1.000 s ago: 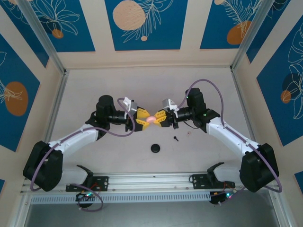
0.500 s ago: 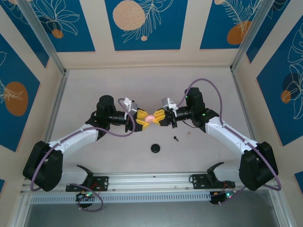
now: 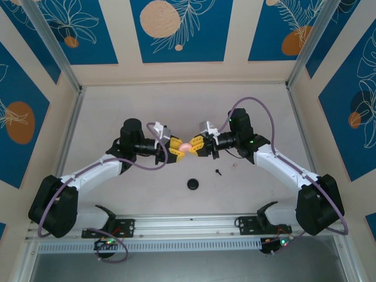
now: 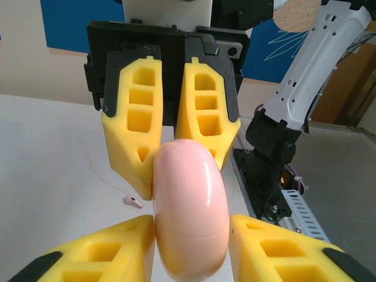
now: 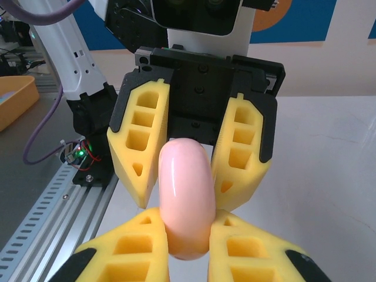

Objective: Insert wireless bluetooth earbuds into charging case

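The pale pink charging case (image 3: pixel 185 146) hangs closed above the table centre, pinched from both sides. My left gripper (image 3: pixel 175 149) comes from the left and its yellow fingers (image 4: pixel 100 249) press the case (image 4: pixel 191 200) on both flanks. My right gripper (image 3: pixel 197 145) comes from the right, shut on the case's (image 5: pixel 185 182) other end. Facing each other, the two grippers nearly touch fingertips. One tiny black earbud (image 3: pixel 218 172) lies on the table right of centre. A small pale earbud-shaped piece (image 4: pixel 133 201) lies on the table just right of the black earbud.
A round black disc (image 3: pixel 192 184) lies on the table in front of the grippers. The metal rail (image 3: pixel 188 226) with both arm bases runs along the near edge. Patterned walls close the back and sides.
My left gripper's fingers have narrowed onto the case. The right gripper kept its grip, and the pair drifted very slightly left.
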Motion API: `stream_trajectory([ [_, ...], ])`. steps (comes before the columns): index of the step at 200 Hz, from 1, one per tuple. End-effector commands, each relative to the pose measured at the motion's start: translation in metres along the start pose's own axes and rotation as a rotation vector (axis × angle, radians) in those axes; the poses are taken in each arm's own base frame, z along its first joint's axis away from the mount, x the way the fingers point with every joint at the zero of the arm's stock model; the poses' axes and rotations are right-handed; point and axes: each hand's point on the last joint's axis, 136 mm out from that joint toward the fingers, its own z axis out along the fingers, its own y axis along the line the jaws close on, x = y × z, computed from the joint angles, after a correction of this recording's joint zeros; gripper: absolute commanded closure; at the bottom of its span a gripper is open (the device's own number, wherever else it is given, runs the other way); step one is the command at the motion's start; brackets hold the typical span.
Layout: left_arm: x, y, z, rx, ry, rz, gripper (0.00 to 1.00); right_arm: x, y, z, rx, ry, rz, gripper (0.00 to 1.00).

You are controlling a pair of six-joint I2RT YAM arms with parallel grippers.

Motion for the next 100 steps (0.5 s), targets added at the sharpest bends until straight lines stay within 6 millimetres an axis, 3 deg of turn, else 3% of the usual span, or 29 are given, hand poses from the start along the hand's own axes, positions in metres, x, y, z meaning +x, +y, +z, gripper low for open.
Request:
stream_trajectory([
  [1,-0.0081,-0.0096,-0.0005,0.029,-0.016,0.042,0.68,-0.0093,0.0017,0.0026,-0.026,-0.011,-0.004,0.88],
  [52,-0.0050,-0.0097,-0.0012,0.018,-0.008,0.044,0.85,-0.0099,0.0010,0.0031,-0.023,-0.009,-0.004,0.87],
  [74,-0.0041,-0.0097,-0.0022,0.005,0.002,0.055,0.85,-0.0126,-0.0006,0.0028,-0.016,-0.012,0.005,0.65],
  [100,-0.0034,-0.0104,-0.0029,0.002,0.014,0.061,0.85,-0.0130,-0.0032,0.0040,-0.006,-0.012,0.013,0.55],
])
